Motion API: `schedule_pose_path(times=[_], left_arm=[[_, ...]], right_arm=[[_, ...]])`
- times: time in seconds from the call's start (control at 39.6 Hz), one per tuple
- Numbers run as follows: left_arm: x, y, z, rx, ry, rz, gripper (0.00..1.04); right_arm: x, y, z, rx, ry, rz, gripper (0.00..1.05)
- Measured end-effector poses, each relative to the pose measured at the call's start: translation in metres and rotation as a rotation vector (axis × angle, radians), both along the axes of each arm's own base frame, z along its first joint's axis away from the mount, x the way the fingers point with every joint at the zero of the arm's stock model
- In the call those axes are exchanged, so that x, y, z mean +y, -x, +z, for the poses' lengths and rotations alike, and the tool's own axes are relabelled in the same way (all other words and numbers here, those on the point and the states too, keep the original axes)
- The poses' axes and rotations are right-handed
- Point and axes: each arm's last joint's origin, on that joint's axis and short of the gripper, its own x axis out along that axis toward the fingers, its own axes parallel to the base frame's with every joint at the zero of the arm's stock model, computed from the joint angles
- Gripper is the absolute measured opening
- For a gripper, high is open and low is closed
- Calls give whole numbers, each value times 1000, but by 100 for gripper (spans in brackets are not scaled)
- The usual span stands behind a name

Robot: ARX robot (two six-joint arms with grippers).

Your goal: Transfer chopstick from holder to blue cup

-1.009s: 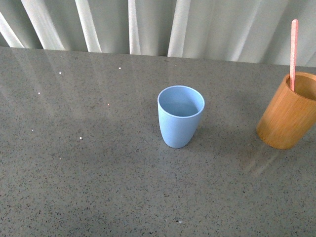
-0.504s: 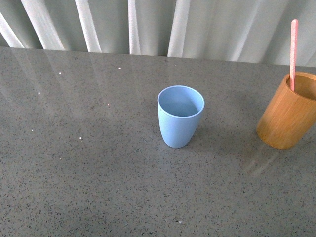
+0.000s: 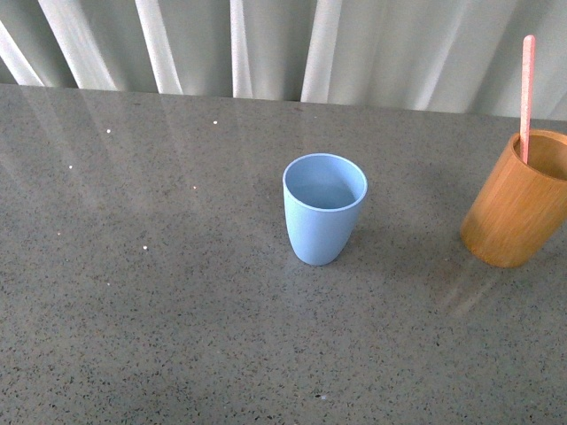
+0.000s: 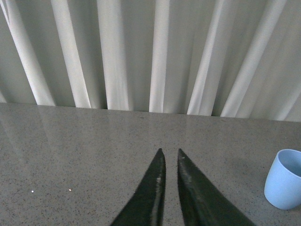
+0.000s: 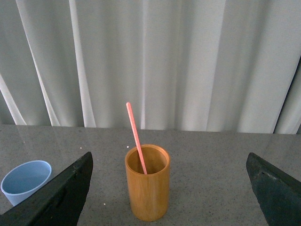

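Observation:
The pink-red chopstick point(image 3: 527, 96) stands in the orange-brown wooden holder point(image 3: 516, 202) at the table's right edge. The light blue cup point(image 3: 323, 208) stands empty at the table's middle. Neither arm shows in the front view. In the right wrist view the chopstick point(image 5: 136, 137) leans in the holder point(image 5: 147, 183), which stands ahead between the wide-open fingers of my right gripper point(image 5: 171, 181); the blue cup point(image 5: 26, 181) is off to one side. In the left wrist view my left gripper point(image 4: 169, 153) is shut and empty above bare table, with the blue cup point(image 4: 284, 179) to its side.
The grey speckled table point(image 3: 177, 292) runs back to a white pleated curtain point(image 3: 283, 44). Nothing else stands on it in these views.

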Motion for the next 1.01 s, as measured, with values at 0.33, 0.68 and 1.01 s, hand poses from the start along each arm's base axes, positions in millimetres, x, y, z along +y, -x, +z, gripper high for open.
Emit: schedule_pose_path(times=[0.33, 0.68, 1.01], left_arm=[[0, 0, 0, -1, 0, 0, 80], [0, 0, 0, -1, 0, 2, 98], [0, 0, 0, -1, 0, 1, 98]], right_arm=[[0, 0, 0, 0, 0, 0, 95], [-31, -62, -12, 225, 77, 61, 95], [-35, -136, -24, 250, 33, 212, 95]])
